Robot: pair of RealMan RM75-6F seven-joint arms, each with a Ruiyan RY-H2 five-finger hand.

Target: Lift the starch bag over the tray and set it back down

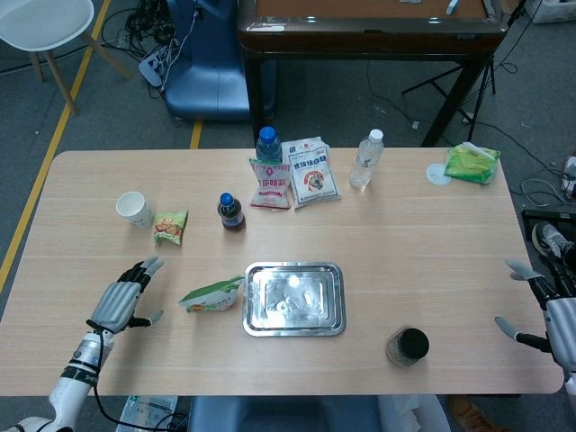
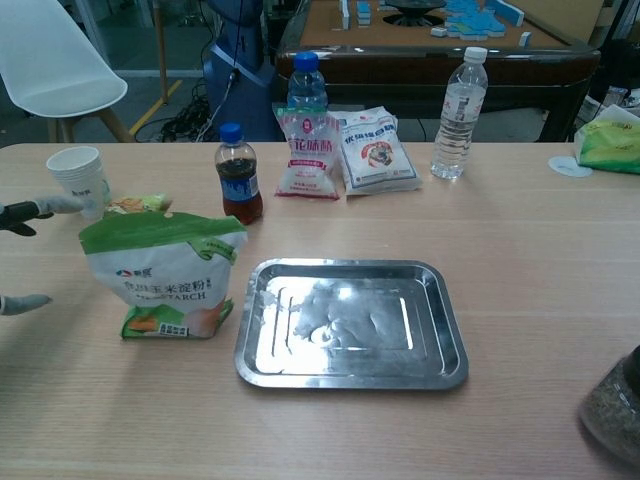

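The green-and-white starch bag (image 2: 165, 277) stands upright on the table just left of the steel tray (image 2: 440, 365); from the head view the starch bag (image 1: 214, 294) sits beside the tray (image 1: 295, 329). My left hand (image 1: 121, 298) is well to the left of the bag, fingers spread, holding nothing; only its fingertips (image 2: 40, 207) show at the chest view's left edge. My right hand (image 1: 551, 306) hovers at the table's far right edge, fingers apart and empty.
A cola bottle (image 2: 237, 174), paper cup (image 2: 79, 180) and small snack pack (image 1: 170, 225) lie behind the bag. Two bags (image 2: 340, 150) and two water bottles (image 2: 457, 101) line the back. A dark-lidded jar (image 1: 407, 345) stands right of the tray; a green pack (image 1: 472, 163) lies far right.
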